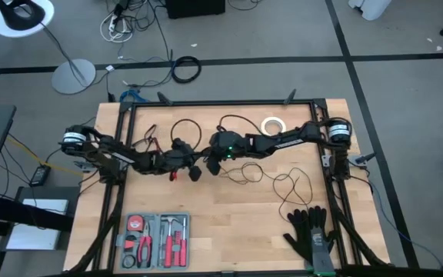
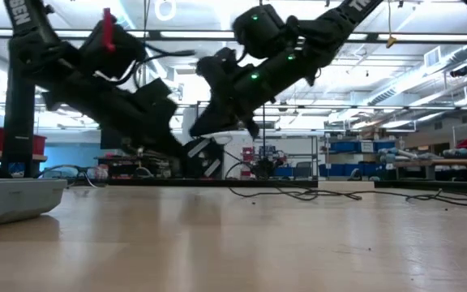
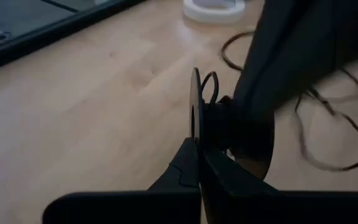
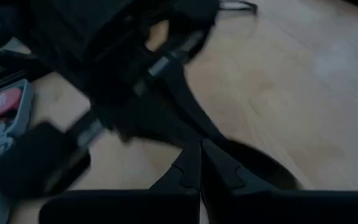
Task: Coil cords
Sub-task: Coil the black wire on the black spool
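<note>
Table (image 1: 229,223) — pale wood, smooth, matt; cord (image 1: 283,183) — thin black, matt.

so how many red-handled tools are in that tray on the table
About 3 in the tool tray near the table's front-left corner: pliers toward its left, two red-handled tools side by side toward its right. Others may be too small to tell apart.

No legible text, label, brand, number or sign. White lettering fragments appear on the arm links in the low view; they are too partial to read.
</note>
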You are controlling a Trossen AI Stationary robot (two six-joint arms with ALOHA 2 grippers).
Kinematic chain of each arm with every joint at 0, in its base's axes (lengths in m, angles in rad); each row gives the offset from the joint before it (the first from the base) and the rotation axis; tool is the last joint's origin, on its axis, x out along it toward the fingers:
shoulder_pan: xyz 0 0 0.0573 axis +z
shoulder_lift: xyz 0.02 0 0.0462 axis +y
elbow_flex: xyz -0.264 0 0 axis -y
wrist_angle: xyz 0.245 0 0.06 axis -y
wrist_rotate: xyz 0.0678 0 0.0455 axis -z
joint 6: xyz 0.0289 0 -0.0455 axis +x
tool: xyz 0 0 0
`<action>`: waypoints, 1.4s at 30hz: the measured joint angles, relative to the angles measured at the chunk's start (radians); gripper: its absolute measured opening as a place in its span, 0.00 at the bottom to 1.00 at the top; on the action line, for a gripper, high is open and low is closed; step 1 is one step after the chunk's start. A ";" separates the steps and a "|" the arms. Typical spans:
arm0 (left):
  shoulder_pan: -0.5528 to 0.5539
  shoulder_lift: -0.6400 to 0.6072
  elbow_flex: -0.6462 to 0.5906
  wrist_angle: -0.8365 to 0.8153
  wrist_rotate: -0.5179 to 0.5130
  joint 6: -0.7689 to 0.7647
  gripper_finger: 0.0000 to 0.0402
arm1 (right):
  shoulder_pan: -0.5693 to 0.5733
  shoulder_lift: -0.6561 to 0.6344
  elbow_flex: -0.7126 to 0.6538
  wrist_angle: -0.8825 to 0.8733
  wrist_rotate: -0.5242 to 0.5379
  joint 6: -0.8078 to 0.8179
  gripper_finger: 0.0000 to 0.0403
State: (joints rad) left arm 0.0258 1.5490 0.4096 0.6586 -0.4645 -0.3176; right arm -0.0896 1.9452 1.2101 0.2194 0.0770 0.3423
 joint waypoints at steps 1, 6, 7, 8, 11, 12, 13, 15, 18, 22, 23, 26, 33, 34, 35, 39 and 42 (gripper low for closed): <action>0.000 0.000 0.008 -0.006 -0.008 0.001 0.00 | 0.004 0.007 0.005 0.000 0.001 -0.011 0.01; 0.000 -0.001 0.011 0.001 -0.054 -0.015 0.00 | 0.020 0.016 0.017 0.001 0.000 -0.055 0.05; 0.000 -0.001 0.011 -0.003 -0.058 -0.025 0.00 | 0.022 0.011 0.016 -0.007 -0.001 -0.056 0.07; 0.000 -0.001 0.011 -0.007 -0.058 -0.029 0.00 | 0.022 0.005 0.015 -0.007 -0.002 -0.057 0.08; 0.000 -0.001 0.011 -0.004 -0.060 -0.032 0.00 | 0.022 -0.025 0.015 -0.010 -0.004 -0.057 0.12; 0.000 -0.001 0.011 -0.004 -0.069 -0.033 0.00 | 0.024 -0.035 0.016 -0.014 -0.007 -0.057 0.13; 0.000 -0.001 0.011 -0.004 -0.078 -0.034 0.00 | 0.025 -0.043 0.016 -0.028 -0.021 -0.057 0.15; 0.001 -0.001 0.011 -0.001 -0.088 -0.034 0.00 | 0.031 -0.061 0.016 -0.074 -0.056 -0.057 0.17; 0.000 -0.001 0.011 0.003 -0.115 -0.035 0.00 | 0.050 -0.092 0.016 -0.187 -0.067 -0.049 0.18; 0.001 -0.001 0.011 0.011 -0.141 -0.050 0.00 | 0.099 -0.117 0.007 -0.291 0.020 -0.049 0.17; 0.001 -0.001 0.011 0.010 -0.146 -0.054 0.00 | 0.115 -0.126 -0.003 -0.289 0.051 -0.053 0.16; 0.001 -0.001 0.011 0.009 -0.168 -0.055 0.00 | 0.167 -0.158 -0.047 -0.283 0.167 -0.053 0.15; 0.001 -0.002 -0.076 0.140 -0.172 -0.091 0.00 | 0.236 -0.201 -0.213 -0.177 0.372 0.077 0.14; 0.001 -0.002 -0.090 0.153 -0.172 -0.106 0.00 | 0.234 -0.198 -0.244 -0.139 0.378 0.113 0.14; 0.001 -0.002 -0.103 0.167 -0.170 -0.114 0.00 | 0.229 -0.186 -0.272 -0.081 0.380 0.148 0.14; 0.001 -0.002 -0.132 0.190 -0.149 -0.136 0.00 | 0.194 -0.122 -0.366 0.180 0.379 0.212 0.15; 0.001 -0.002 -0.135 0.187 -0.126 -0.136 0.00 | 0.165 -0.056 -0.383 0.313 0.360 0.190 0.15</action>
State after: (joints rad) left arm 0.0265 1.5475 0.2749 0.8459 -0.5903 -0.4538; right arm 0.0754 1.8889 0.8269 0.5327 0.4367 0.5328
